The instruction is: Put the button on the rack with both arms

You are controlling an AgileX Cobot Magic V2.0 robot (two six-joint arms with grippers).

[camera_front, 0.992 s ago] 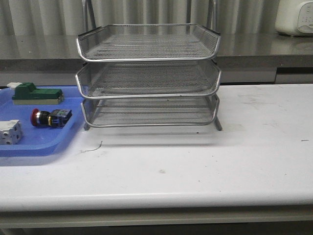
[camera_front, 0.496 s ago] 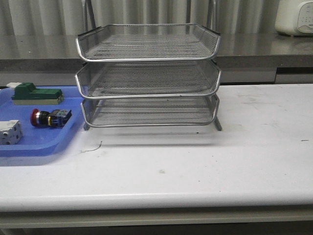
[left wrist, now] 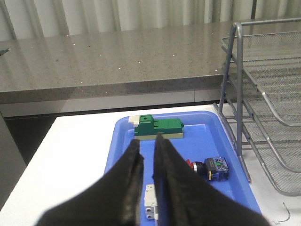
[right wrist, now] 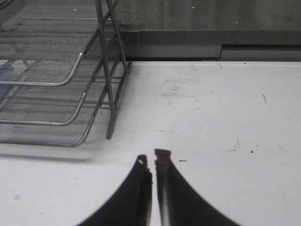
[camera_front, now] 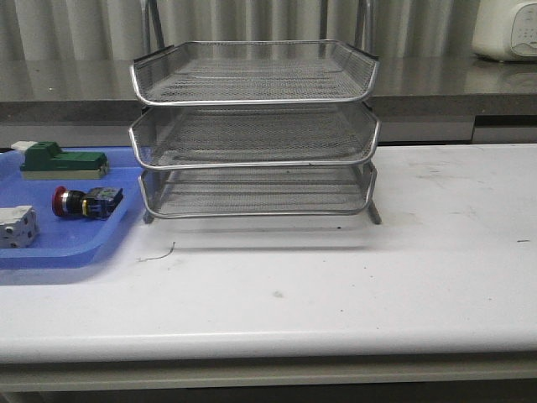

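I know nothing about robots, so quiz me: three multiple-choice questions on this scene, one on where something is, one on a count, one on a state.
1. Where does the button lie?
A. on the rack's top tier
B. in the blue tray
C. on the bare white table

2. How many tiers has the rack?
A. two
B. three
C. five

3. How does the left gripper stand?
A. wide open
B. clamped on the button
C. nearly shut, holding nothing

Answers: 1 B, the button rests in the blue tray beside the rack. 2 B, three mesh trays are stacked. 3 C, its fingers leave only a thin gap with nothing between them.
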